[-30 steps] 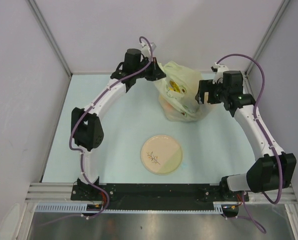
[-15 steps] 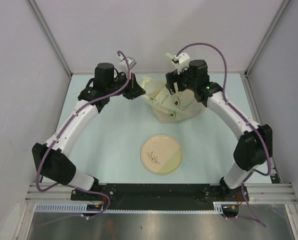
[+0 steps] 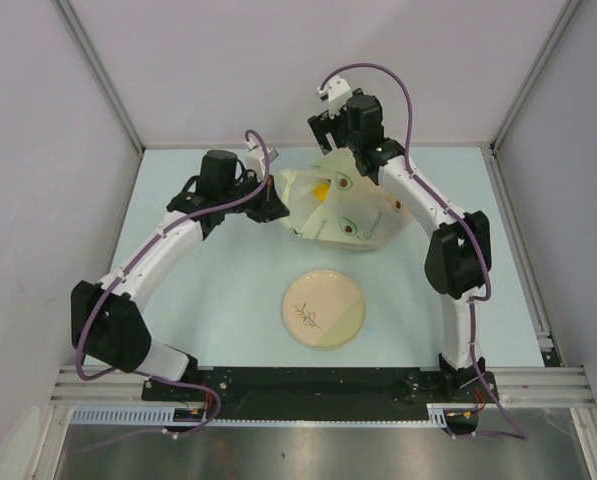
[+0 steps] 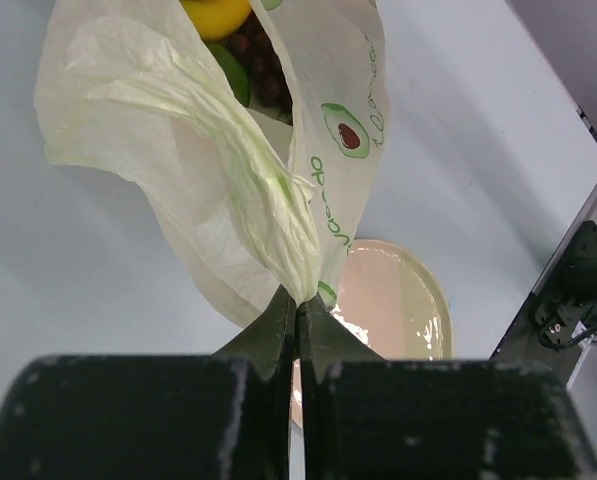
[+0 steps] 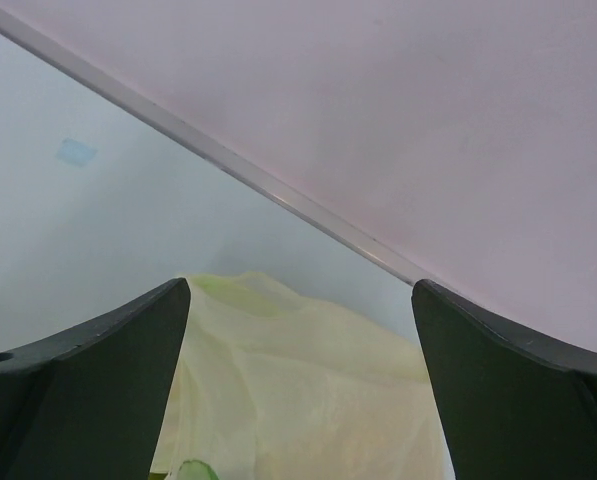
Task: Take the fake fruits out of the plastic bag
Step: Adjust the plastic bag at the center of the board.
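Observation:
The pale yellow-green plastic bag [image 3: 350,212] lies at the back of the table, its mouth turned to the left. My left gripper [image 3: 278,206] is shut on a gathered fold of the plastic bag's [image 4: 228,150] edge, with its tips [image 4: 300,300] pinching the film. Inside the mouth show fake fruits: a yellow one [image 4: 216,12], dark grapes [image 4: 263,65] and a green piece [image 4: 230,78]. A yellow fruit [image 3: 321,188] also shows from above. My right gripper [image 3: 334,138] hovers open over the bag's far edge [image 5: 308,390], nothing between its fingers [image 5: 98,370].
The round cream plate [image 3: 324,308] with a sprig design sits in front of the bag, near the table's middle; it also shows past my left fingers as the plate [image 4: 398,300]. The back wall's rail [image 5: 278,195] runs close behind the right gripper.
My right arm has swung from the bag's right side to behind it, above its far edge. My left gripper has drawn the bag's edge leftward and nearer, opening the mouth.

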Controlling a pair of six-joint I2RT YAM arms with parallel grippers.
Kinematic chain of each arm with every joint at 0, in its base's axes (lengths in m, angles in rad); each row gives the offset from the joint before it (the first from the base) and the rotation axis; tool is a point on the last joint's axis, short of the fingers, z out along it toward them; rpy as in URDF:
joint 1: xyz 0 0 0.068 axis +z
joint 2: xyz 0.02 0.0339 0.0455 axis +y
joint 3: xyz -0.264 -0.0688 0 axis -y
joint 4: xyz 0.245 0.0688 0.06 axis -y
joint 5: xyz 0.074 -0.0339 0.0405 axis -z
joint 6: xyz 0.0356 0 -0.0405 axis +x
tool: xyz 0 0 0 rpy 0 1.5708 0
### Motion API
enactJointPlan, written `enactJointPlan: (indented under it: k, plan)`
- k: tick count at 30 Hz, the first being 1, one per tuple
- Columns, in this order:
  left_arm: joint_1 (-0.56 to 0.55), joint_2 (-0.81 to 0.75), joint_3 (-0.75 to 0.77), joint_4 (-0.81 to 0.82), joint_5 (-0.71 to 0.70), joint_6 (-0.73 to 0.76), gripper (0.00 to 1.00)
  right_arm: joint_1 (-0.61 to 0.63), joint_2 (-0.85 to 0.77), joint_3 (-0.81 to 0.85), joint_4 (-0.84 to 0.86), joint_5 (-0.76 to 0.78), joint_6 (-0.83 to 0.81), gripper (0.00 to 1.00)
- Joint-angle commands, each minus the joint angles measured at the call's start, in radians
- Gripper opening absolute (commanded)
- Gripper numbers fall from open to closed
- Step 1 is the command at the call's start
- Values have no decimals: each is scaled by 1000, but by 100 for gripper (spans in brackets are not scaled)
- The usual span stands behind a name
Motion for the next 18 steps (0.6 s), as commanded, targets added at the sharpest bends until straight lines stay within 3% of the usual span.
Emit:
enactJointPlan:
  k: [1,10,18]
  plan:
    - [-14,-48,-11,38,12,1,3,17,63,62,8,-24,-80,100]
    - [-44,-62,-57,39,-11,8,8,57,178,52,-60,-67,-194,100]
    - [-47,-74,-54,28,-41,30,11,64,350,229,-137,126,-292,97]
